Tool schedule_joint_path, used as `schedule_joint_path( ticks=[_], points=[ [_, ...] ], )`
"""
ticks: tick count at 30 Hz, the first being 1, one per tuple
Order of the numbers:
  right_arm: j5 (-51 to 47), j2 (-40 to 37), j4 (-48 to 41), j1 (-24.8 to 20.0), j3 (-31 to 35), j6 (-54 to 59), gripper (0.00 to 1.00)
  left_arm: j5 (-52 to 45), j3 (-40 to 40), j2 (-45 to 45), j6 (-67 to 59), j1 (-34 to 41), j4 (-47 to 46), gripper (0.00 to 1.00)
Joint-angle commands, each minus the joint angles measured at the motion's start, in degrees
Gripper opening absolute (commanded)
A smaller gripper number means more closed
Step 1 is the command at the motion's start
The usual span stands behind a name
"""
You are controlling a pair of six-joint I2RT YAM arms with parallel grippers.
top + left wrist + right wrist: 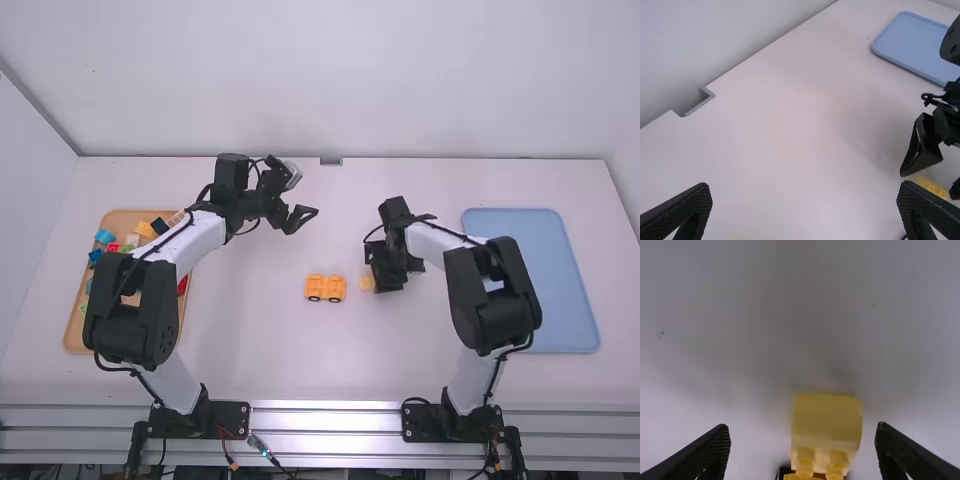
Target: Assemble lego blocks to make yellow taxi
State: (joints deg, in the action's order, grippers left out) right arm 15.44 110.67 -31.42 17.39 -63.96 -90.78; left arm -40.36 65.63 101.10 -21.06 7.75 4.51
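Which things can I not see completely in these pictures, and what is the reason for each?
- High view: part of the wooden tray and its blocks, behind the left arm.
- High view: part of the blue tray, behind the right arm.
- Left wrist view: a yellow studded piece, partly behind the right gripper.
- Right wrist view: a dark piece beside the yellow block, cut off by the bottom edge.
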Motion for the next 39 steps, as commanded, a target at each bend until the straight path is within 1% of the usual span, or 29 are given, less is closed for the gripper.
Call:
schedule_joint_path(
  ticks=[1,3,4,5,7,9,11,12,14,15,16,17,19,20,21,23,24,25,27,28,30,31,32,33,36,39],
  points=[
    [-0.24,0.52,-2.78,-1.64,-3.76,4.55,0.76,-0.5,0.61,0.22,-0.42,0.07,-0.02,0.99],
    [0.55,0.52,-6.56,-2.75,-6.93,6.73,0.76,-0.52,0.61,0.22,-0.42,0.07,0.0,0.99],
    [2.38,0.52,-9.49,-3.65,-9.55,9.22,0.76,-0.5,0.61,0.22,-0.44,0.07,-0.02,0.99],
    [2.93,0.52,-10.14,-3.82,-10.19,9.81,0.77,-0.48,0.61,0.22,-0.42,0.07,-0.02,0.99],
    [6.38,0.52,-13.94,-5.42,-13.97,14.95,0.8,-0.48,0.61,0.22,-0.46,0.07,0.0,0.99],
    [8.2,0.52,-15.91,-6.56,-16.57,21.0,0.86,-0.48,0.61,0.22,-0.44,0.07,-0.02,0.99],
    [9.53,0.52,-17.79,-8.07,-19.52,33.7,0.89,-0.48,0.61,0.22,-0.44,0.07,-0.11,0.99],
    [10.23,0.52,-18.1,-8.59,-20.39,38.03,0.9,-0.5,0.61,0.22,-0.44,0.07,-0.22,0.99],
    [12.5,0.52,-18.62,-10.05,-22.6,51.21,0.99,-0.5,0.63,0.22,-0.52,0.07,-0.68,0.99],
    [15.04,0.52,-18.47,-10.91,-23.82,61.35,0.99,-0.59,0.63,0.22,-2.05,0.07,-1.36,0.99],
    [16.22,0.52,-18.49,-11.23,-24.3,65.85,0.99,-0.63,0.63,0.22,-2.73,0.07,-1.68,0.99],
    [18.25,0.52,-18.62,-11.74,-25.05,73.61,0.99,-0.76,0.63,0.22,-4.04,0.07,-2.45,0.99],
    [20.06,0.52,-19.52,-12.72,-26.01,95.12,1.0,-0.79,0.63,0.22,-8.28,0.07,-5.16,0.99],
    [19.26,0.52,-19.91,-13.05,-26.05,102.92,0.99,-1.27,0.63,0.22,-10.34,0.09,-6.54,0.99],
    [18.71,0.55,-20.09,-13.16,-26.05,105.83,0.99,-1.62,0.63,0.22,-11.43,0.09,-7.26,0.99],
    [12.59,0.55,-19.06,-13.7,-25.97,124.1,0.99,-7.19,0.63,0.22,-24.61,0.09,-14.88,0.99],
    [10.88,0.55,-18.56,-13.66,-25.97,127.23,0.99,-8.5,0.63,0.22,-27.36,0.07,-16.63,0.99],
    [6.91,0.55,-17.99,-13.6,-25.99,132.32,0.99,-11.74,0.63,0.22,-34.71,0.09,-21.29,0.99],
    [2.36,0.55,-17.31,-13.62,-25.97,136.43,0.99,-14.88,0.63,0.22,-44.48,0.13,-27.78,0.99],
    [1.55,0.55,-17.07,-13.62,-25.97,137.09,0.99,-15.45,0.63,0.22,-46.62,0.13,-29.18,0.99],
    [-3.48,0.55,-14.82,-13.64,-25.99,140.96,0.99,-19.71,0.63,0.22,-64.96,0.11,-41.18,0.99],
    [-3.76,0.55,-14.6,-13.64,-25.99,141.2,0.99,-20.02,0.63,0.22,-66.18,0.11,-41.86,0.99],
    [-5.05,0.55,-13.27,-13.55,-25.99,142.16,0.99,-21.55,0.63,0.22,-72.63,0.13,-46.31,0.99],
    [-4.15,0.55,-11.82,-13.03,-25.99,141.87,0.99,-23.02,0.63,0.22,-79.73,0.13,-51.15,0.99],
    [-1.42,0.55,-9.68,-11.8,-26.01,140.3,0.99,-24.33,0.59,0.22,-87.62,0.11,-56.35,0.99],
    [8.17,0.55,-11.76,-10.84,-25.9,149.44,0.99,-22.97,0.31,0.22,-91.34,0.13,-56.63,0.99]
  ],
)
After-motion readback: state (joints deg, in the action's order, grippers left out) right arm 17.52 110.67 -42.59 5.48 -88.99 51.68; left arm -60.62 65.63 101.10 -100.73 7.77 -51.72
